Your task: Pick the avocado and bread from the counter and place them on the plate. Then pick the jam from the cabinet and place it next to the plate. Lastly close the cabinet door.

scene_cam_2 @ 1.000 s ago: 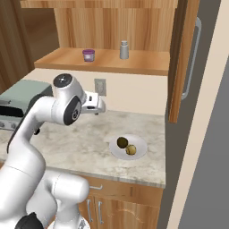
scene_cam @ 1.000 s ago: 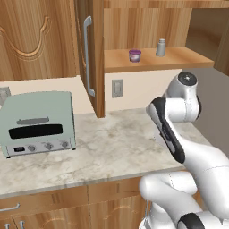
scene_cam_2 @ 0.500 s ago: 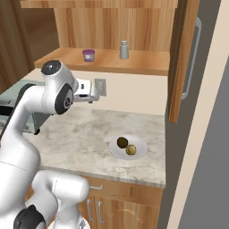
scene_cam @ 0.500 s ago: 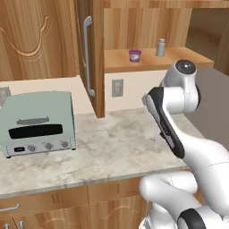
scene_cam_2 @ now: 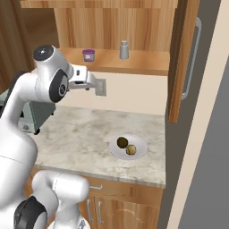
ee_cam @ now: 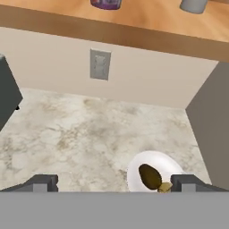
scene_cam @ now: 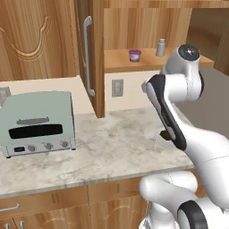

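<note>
Hand view: my pincer (ee_cam: 114, 182) hangs above the counter (ee_cam: 80, 134), fingertips (ee_cam: 42, 182) wide apart.
Grip: nothing between my jaws, nothing touched.
Plate (scene_cam_2: 139, 150): on the counter, below and to the right of the wall socket (ee_cam: 100, 64).
Avocado (scene_cam_2: 122, 142): on the plate.
Bread (scene_cam_2: 130, 150): on the plate, touching the avocado.
Jam (scene_cam_2: 88, 55): on the cabinet (scene_cam: 147, 31) shelf, well above the plate, left of the grey shaker (scene_cam_2: 124, 49).
Cabinet door (scene_cam: 91, 53): swung open, handle facing out.
</note>
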Robot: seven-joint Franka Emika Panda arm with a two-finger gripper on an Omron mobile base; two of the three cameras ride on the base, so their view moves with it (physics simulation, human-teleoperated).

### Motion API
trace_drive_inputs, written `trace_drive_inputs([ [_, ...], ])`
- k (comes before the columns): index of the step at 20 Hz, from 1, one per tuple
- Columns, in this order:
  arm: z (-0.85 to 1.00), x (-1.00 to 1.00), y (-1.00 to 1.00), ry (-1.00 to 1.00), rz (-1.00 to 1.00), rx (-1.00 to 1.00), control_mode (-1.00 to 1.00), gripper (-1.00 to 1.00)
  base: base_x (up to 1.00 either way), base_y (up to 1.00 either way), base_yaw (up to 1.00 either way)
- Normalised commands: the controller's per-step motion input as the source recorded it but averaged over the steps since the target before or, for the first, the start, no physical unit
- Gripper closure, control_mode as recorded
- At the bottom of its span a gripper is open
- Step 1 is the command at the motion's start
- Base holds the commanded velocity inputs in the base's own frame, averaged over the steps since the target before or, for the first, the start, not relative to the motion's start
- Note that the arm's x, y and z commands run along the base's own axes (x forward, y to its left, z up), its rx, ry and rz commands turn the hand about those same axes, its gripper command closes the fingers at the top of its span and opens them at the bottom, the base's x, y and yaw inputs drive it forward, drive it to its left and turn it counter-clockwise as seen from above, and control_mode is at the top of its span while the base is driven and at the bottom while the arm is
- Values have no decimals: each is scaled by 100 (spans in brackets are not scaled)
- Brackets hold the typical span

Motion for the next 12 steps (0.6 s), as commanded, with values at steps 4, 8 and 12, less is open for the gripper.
trace_drive_inputs([
  [4, 46, 0, 9, -7, 0, 0, -100, -100, 0, 0, 0],
  [8, 45, 0, 9, -6, 0, 1, -100, -100, 0, 0, 0],
  [12, 35, 2, 9, -5, 0, 3, -100, -100, 0, 0, 0],
])
